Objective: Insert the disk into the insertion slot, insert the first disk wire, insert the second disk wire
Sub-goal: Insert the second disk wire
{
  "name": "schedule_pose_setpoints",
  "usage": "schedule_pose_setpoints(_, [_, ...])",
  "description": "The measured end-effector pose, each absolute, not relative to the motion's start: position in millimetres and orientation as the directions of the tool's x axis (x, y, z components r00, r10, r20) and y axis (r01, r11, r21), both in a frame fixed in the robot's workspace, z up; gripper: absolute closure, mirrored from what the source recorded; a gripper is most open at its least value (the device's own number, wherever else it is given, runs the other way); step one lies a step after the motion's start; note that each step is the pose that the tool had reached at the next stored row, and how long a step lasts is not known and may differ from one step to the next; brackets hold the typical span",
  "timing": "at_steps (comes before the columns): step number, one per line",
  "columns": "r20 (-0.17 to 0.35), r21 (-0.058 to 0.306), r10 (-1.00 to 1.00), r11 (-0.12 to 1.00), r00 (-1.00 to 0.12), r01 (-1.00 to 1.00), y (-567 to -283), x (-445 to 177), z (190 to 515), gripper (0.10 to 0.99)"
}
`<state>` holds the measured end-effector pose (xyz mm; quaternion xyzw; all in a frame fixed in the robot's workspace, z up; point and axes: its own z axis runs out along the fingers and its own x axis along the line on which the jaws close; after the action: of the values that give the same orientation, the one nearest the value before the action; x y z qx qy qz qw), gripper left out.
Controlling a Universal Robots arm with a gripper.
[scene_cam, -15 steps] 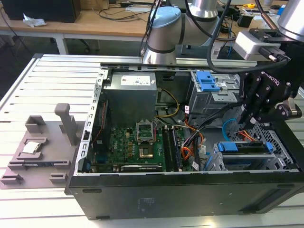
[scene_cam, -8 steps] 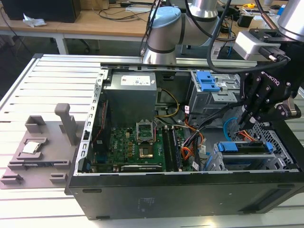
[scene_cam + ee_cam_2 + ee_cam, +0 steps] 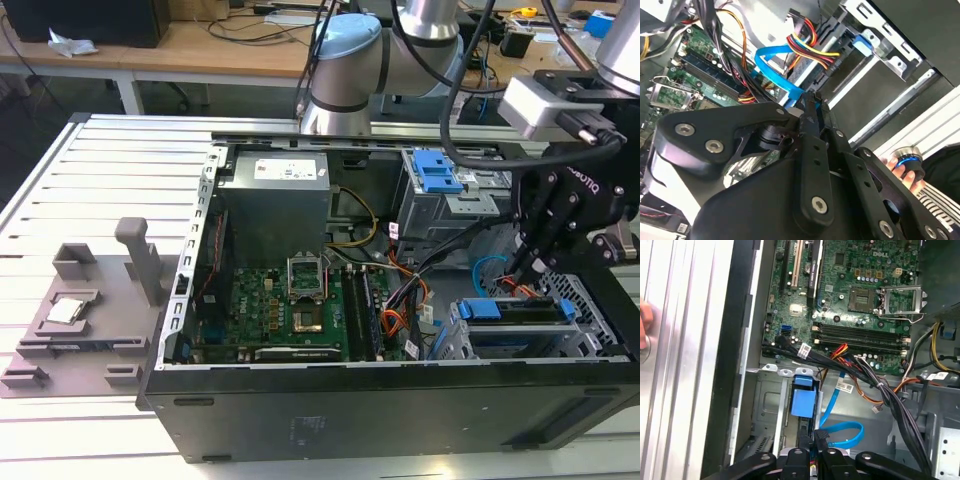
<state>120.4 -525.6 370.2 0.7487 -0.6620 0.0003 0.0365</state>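
Ribbed pale metal tabletop [image 3: 110,170] of long parallel slats, evenly lit, no hard shadows. Behind it a wooden workbench [image 3: 200,45] on white legs, strewn with loose cables, a dark box [image 3: 85,20] at the exterior view's left end. Dark floor [image 3: 40,105] beneath the bench.

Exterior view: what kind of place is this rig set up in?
Probably an electronics lab: an open black desktop computer case lies on a ribbed aluminium table, with cable-strewn wooden workbenches behind.
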Motion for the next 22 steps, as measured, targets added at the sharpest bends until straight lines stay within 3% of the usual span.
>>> schedule_pose_setpoints(4, [0.050,0.054,-0.991,-0.119,0.122,-0.991,-529.5,120.5,370.0,0.925])
schedule_pose_setpoints(13, [0.051,0.054,-0.997,0.052,-0.050,-0.997,-529.5,120.4,368.3,0.925])
schedule_pose_setpoints(22, [0.051,0.054,-0.997,0.057,-0.054,-0.997,-529.5,120.5,366.9,0.925])
